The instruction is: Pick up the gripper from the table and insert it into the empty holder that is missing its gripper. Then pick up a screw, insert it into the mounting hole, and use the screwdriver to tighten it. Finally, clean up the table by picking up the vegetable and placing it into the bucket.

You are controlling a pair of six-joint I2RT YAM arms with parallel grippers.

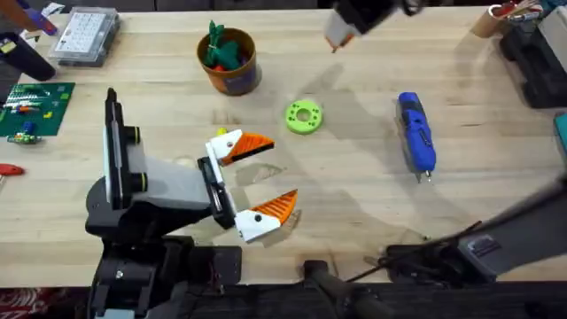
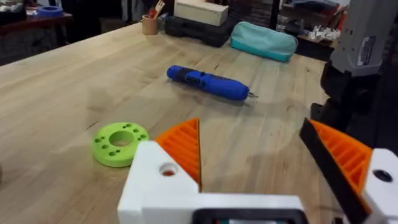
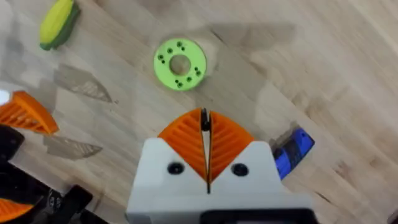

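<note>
Right hand [image 3: 206, 140] closed, high above table; screwdriver [image 3: 291, 151] off to the side.

A pale wooden counter [image 1: 354, 190] carries a lime-green disc [image 1: 303, 116] at centre. The blue screwdriver [image 1: 416, 133] lies at three o'clock of it; the orange-brown bucket [image 1: 229, 60] stands at ten o'clock.

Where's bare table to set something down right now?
Free: the stretch between the green disc and the screwdriver, and the near edge right of the left gripper. The vegetable lies between the bucket and the left arm. Crowded: the far corners, with cases and boards.
</note>
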